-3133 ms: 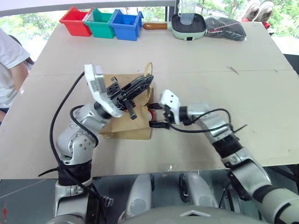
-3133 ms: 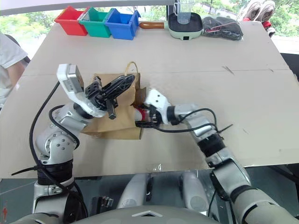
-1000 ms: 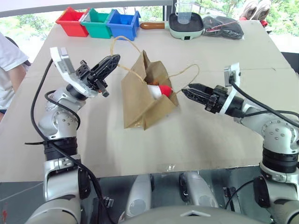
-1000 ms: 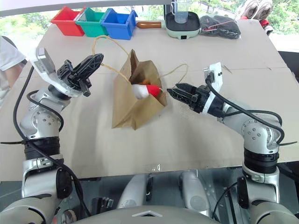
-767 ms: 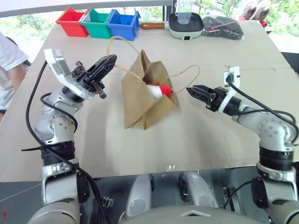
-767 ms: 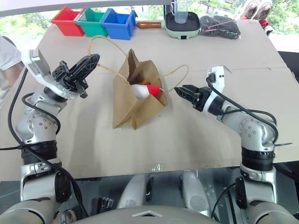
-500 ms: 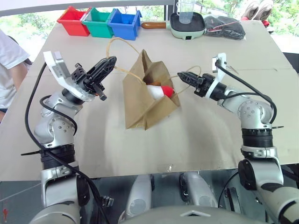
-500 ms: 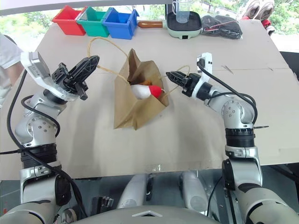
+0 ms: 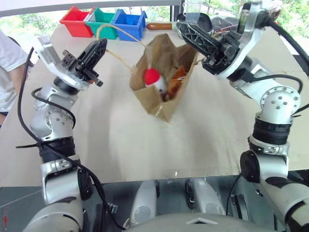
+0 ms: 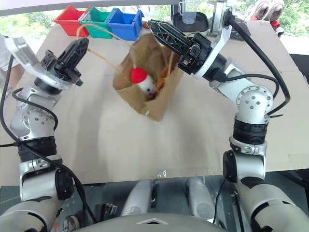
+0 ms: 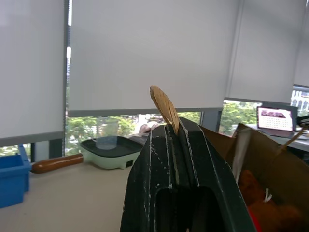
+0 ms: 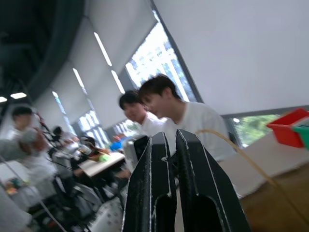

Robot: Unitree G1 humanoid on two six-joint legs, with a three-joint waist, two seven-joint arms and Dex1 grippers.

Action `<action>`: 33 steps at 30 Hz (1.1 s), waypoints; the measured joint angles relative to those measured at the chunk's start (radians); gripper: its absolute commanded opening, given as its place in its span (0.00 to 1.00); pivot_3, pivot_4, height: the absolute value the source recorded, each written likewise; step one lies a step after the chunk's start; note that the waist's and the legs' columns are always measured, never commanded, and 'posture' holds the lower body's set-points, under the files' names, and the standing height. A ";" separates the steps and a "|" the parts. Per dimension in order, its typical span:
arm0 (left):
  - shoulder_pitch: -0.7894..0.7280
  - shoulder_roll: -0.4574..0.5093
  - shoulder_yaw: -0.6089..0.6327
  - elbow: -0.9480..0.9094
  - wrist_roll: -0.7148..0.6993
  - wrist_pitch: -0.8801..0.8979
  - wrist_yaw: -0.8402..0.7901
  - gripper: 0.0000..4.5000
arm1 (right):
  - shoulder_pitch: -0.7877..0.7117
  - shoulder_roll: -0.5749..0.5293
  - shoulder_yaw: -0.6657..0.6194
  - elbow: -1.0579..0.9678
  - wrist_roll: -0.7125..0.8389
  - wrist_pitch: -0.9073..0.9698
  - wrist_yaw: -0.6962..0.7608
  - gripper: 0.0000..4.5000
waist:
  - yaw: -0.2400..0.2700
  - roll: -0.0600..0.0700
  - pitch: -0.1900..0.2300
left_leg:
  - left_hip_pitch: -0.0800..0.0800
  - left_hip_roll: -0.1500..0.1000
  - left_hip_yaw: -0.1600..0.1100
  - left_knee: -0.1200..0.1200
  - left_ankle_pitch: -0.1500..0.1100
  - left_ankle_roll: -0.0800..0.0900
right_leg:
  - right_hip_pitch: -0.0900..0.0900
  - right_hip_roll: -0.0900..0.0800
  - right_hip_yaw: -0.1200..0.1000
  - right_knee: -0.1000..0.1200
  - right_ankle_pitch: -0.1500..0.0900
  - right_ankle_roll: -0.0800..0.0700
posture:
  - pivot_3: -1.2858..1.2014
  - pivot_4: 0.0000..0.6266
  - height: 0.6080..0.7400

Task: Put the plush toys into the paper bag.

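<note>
Brown paper bag (image 9: 164,77) hanging above the table (image 9: 120,140) in the left eye view, mouth tilted toward the camera, strung between two arms. Inside: rocket (image 9: 155,81), red tip up and toward the left gripper, white body below; orange-brown toy (image 9: 176,82) just beside it, on the right gripper's side. Left gripper (image 9: 99,48) shut on one handle (image 9: 120,35), a tan loop running from the fingertips to the bag's rim. Right gripper (image 9: 186,30) shut at the bag's other upper edge; grip on the second handle not clear here. Far end of the table: red bin (image 9: 77,21), green bin (image 9: 102,21) and blue bin (image 9: 129,24) in a row, contents hidden; pale green pan (image 9: 193,24) with a clear cup standing in it; dark bundle (image 9: 227,23) beside that. White sleeve of a person (image 9: 8,63) at the left edge.

Right eye view: same layout, bag off the tabletop with both toys in it.

Left wrist view: black fingers (image 11: 193,159) pressed together, twisted end of the handle poking out between the tips. Bag's open mouth to one side, orange-brown fur showing inside. Pan and cup beyond.

Right wrist view: fingers (image 12: 154,193) nearly together, second handle (image 12: 241,154) curving off toward the bag's edge; blurred people in the room behind.
</note>
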State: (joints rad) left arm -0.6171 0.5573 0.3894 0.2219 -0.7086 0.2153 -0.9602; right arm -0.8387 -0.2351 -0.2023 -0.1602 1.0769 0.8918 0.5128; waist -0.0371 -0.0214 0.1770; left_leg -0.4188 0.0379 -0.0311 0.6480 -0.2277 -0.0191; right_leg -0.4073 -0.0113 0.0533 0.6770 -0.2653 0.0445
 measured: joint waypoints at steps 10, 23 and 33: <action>0.000 -0.017 -0.125 0.079 0.065 0.047 -0.102 0.37 | 0.135 -0.149 0.096 -0.041 -0.221 -0.008 -0.052 0.66 | -0.006 0.000 0.000 | -0.004 0.000 0.000 0.000 0.000 0.000 | -0.005 0.001 0.000 0.001 0.000 0.000 | 0.52 0.24 1.00; 0.241 0.027 -0.116 -0.176 0.032 0.211 -0.026 1.00 | 0.358 -0.447 0.167 -0.301 -0.273 0.051 0.065 0.59 | 0.002 -0.001 0.000 | -0.006 0.000 -0.001 0.003 0.000 0.000 | -0.004 -0.001 0.000 0.000 0.000 0.000 | 0.52 0.24 1.00; 0.292 -0.070 -0.219 -0.362 0.094 0.240 0.159 1.00 | 0.259 -0.176 0.412 -0.013 -0.607 -0.241 0.049 0.00 | -0.001 -0.001 0.000 | -0.006 0.000 -0.001 0.003 0.000 0.000 | -0.004 0.000 0.000 0.001 0.000 0.000 | 0.52 0.24 1.00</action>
State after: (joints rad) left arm -0.3252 0.4875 0.1707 -0.1399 -0.6148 0.4557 -0.8007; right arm -0.5798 -0.4107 0.2100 -0.1735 0.4695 0.6507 0.5621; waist -0.0378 -0.0220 0.1767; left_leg -0.4243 0.0381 -0.0319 0.6513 -0.2276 -0.0191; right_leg -0.4117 -0.0109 0.0533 0.6779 -0.2651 0.0445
